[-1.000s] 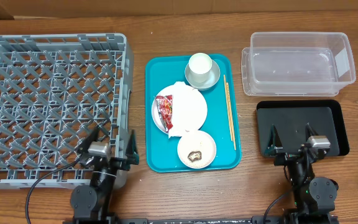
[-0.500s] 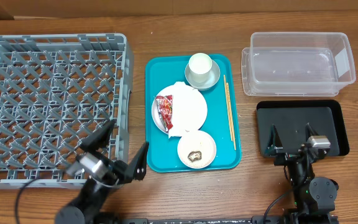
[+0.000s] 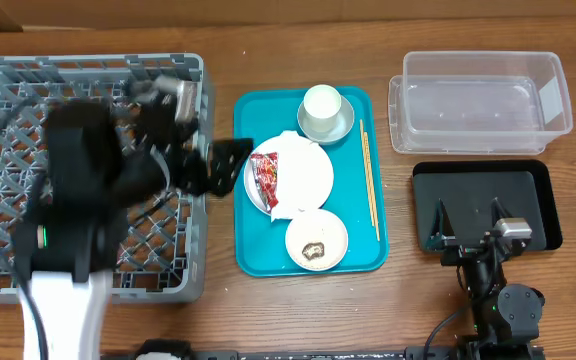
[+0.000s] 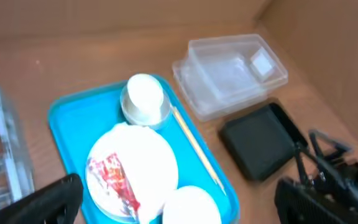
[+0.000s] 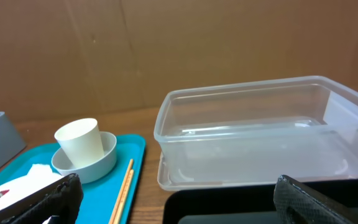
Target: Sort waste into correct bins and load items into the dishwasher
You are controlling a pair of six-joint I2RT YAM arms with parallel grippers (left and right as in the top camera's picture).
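Your left end effector (image 3: 218, 163) hangs spread wide at the left edge of the teal tray (image 3: 253, 255), just beside the plate (image 3: 308, 175), and holds nothing. The overhead view blurs it, so judge its height from the wrist view, where both fingers frame the plate. The right end effector (image 3: 465, 222) sits spread and empty over the black tray (image 3: 483, 185), with the clear tub (image 3: 558, 95) just behind that.

The likely step is taking the red wrapper (image 3: 266, 176), which lies on the left part of the plate, next to the white napkin (image 3: 290, 140). Nothing looks sorted yet. The cup (image 3: 321, 102) stands in its bowl (image 3: 340, 125). The small dish (image 3: 333, 230) at the tray's front carries the brown lump (image 3: 314, 247). The chopsticks (image 3: 369, 180) lie along the tray's right side, and no crockery shows in the rack (image 3: 88, 65).

Centre the fingers across the wrapper's narrow width, come straight down, and close on the foil alone. Keep the tips off the plate's rim, or you may tip or drag it. A flat wrapper can slip out, so pinch a raised fold if you see one. Check that the napkin does not ride up with it. Lift clear before crossing, because both bins lie well to the right, past the chopsticks.
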